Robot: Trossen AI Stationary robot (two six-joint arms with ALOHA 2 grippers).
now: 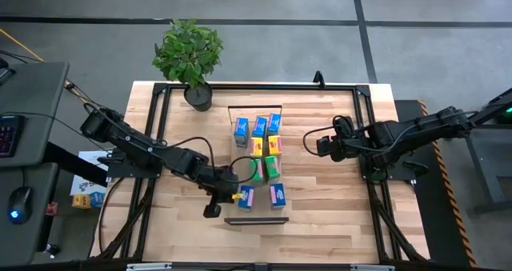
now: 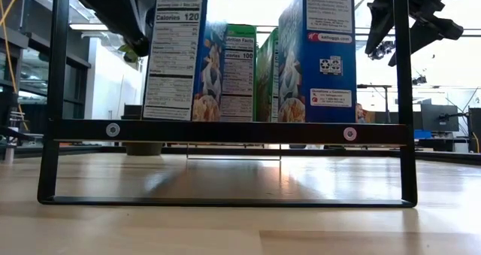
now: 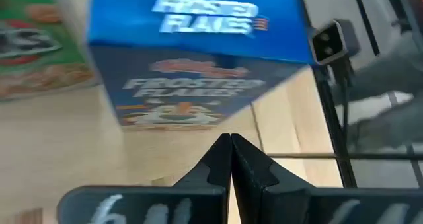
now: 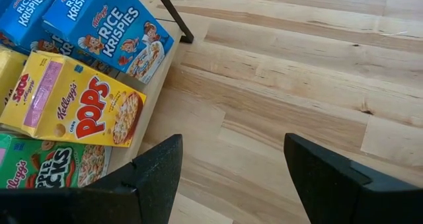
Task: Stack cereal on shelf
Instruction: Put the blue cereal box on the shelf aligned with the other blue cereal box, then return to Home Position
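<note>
Left wrist view puts us right up close: the left hand (image 3: 230, 159) has its fingers pressed together, gripping nothing, nosed up against a blue cereal box (image 3: 198, 52). From above, that left hand (image 1: 226, 193) sits near the front of the shelf (image 1: 257, 220), just beside the front boxes (image 1: 246, 197). Farther back, the rest of the cereal (image 1: 265, 147) is bunched in rows on the board, blue at the back, yellow and green in the middle. Off to the side the right hand (image 1: 318, 142) hovers over the bench (image 1: 336, 199) with fingers apart, empty, near the blue and yellow boxes (image 4: 82, 105) but clear of them. These look like light, thin cardboard boxes, easy to crush or tip, smooth-faced too. I'd say pinch across the narrow sides, low and gentle.
</note>
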